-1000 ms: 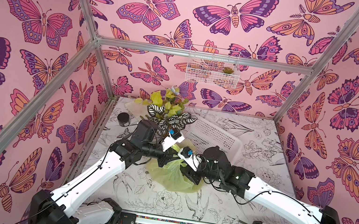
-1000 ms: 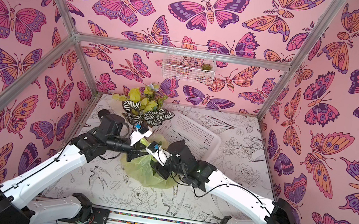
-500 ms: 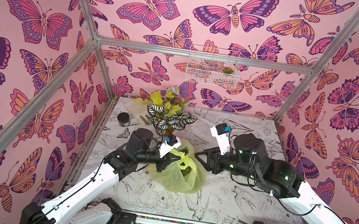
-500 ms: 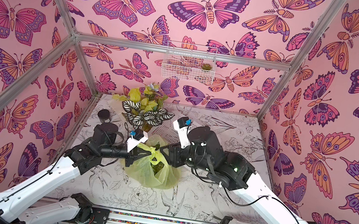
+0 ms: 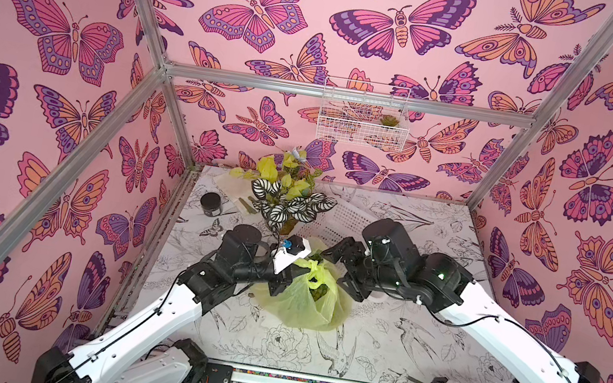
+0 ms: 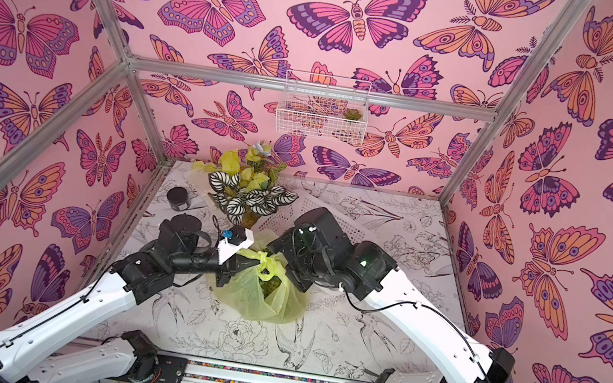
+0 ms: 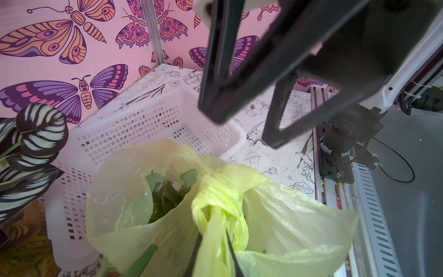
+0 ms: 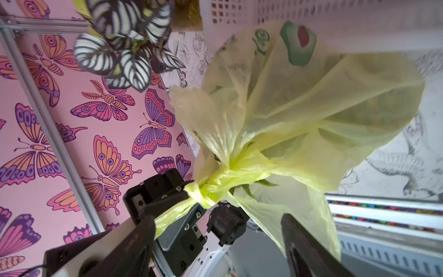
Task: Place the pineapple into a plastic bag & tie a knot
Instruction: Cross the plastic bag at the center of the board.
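Where the plastic bag (image 5: pixel 304 299) sits: on the tabletop (image 5: pixel 270 346), near its middle, between the two arms and just in front of the white basket (image 7: pixel 143 120); visible in both top views.
Knot (image 7: pixel 215 199): tied from the handle loops at the bag's top, bunched tight, with short ends sticking out.
Left end effector (image 7: pixel 213 254): clenched on a twisted handle end of the bag right beside the knot, strand drawn taut.
Right end effector (image 7: pixel 241 128): released, jaws spread wide with nothing between them; near the knot, not touching it.
Bag contents: dark green leaves (image 7: pixel 167 196) show at a gap beside the knot; the rest is blurred by the plastic.
Bag print: halved avocado (image 8: pixel 299 43) on the side wall.
Neighbour: striped-leaf plant (image 5: pixel 285 206) behind the bag, beside the basket.
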Available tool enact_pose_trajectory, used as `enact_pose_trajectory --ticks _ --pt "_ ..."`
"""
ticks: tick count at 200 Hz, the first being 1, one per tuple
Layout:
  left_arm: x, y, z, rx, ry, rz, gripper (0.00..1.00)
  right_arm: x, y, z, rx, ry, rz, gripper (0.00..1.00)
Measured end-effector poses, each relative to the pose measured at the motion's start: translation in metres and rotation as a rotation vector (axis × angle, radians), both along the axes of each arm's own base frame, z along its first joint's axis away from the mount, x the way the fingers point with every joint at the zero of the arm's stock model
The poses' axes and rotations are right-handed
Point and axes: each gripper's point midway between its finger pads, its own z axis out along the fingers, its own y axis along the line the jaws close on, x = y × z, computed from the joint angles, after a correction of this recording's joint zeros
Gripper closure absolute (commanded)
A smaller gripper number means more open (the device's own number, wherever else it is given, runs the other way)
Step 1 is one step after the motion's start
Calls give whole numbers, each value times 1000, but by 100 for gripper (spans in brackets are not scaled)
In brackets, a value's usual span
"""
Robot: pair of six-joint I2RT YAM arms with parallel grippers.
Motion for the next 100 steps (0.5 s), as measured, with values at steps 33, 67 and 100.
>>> enact_pose_trajectory --ticks 33,67,100 --pt "-3 -2 -2 10 -17 -8 100 1 17 -32 28 141 -55 24" --pt "-4 -2 -3 18 -32 -11 100 9 31 -44 46 192 -90 33" --pt "-6 -2 -3 21 -42 -16 100 11 33 -53 48 217 -119 34"
